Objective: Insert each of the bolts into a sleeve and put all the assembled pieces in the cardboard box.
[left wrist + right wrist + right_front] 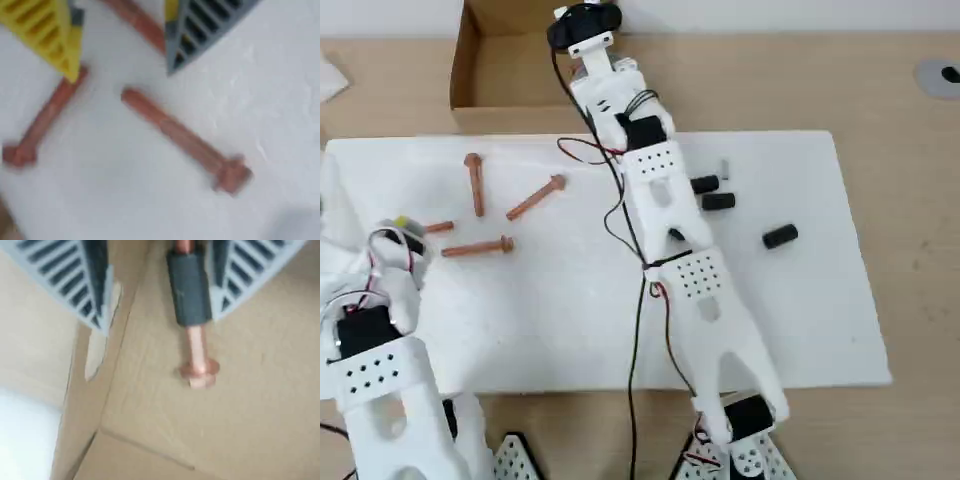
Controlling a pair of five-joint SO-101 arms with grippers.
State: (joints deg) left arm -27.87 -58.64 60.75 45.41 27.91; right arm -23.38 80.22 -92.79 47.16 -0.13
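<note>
Left claw (122,71) hangs spread above loose bolts (477,247) on the white sheet (570,320), likely lining up a pick. Farther off, spare sleeves (780,237) lie on that sheet. Right claw (160,320), parted over the cardboard box (465,85), has an assembled piece (189,290) against one finger, apparently for release.
</note>
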